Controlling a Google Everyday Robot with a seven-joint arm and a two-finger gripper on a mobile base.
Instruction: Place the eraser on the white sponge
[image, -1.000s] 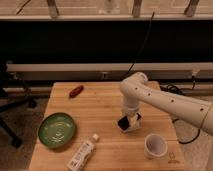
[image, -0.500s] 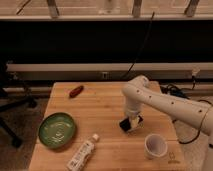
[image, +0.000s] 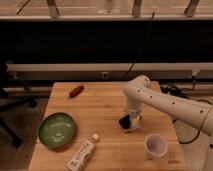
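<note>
My gripper (image: 127, 121) points down at the right middle of the wooden table (image: 100, 107), at the end of the white arm that reaches in from the right. A small black slab, the eraser (image: 123, 121), shows at the gripper's tip. An off-white block, the white sponge (image: 133, 126), lies just under and to the right of it, partly hidden by the gripper. I cannot tell whether the eraser rests on the sponge, but my gripper is open and does not hold it.
A green plate (image: 57, 130) sits at the front left. A white bottle (image: 82, 154) lies at the front edge. A white cup (image: 155, 146) stands at the front right, close to the gripper. A reddish-brown oblong object (image: 76, 91) lies at the back left. A chair base (image: 12, 107) stands left of the table.
The arm's elbow has shifted slightly to the right. The gripper stays over the same spot with its fingers now open.
</note>
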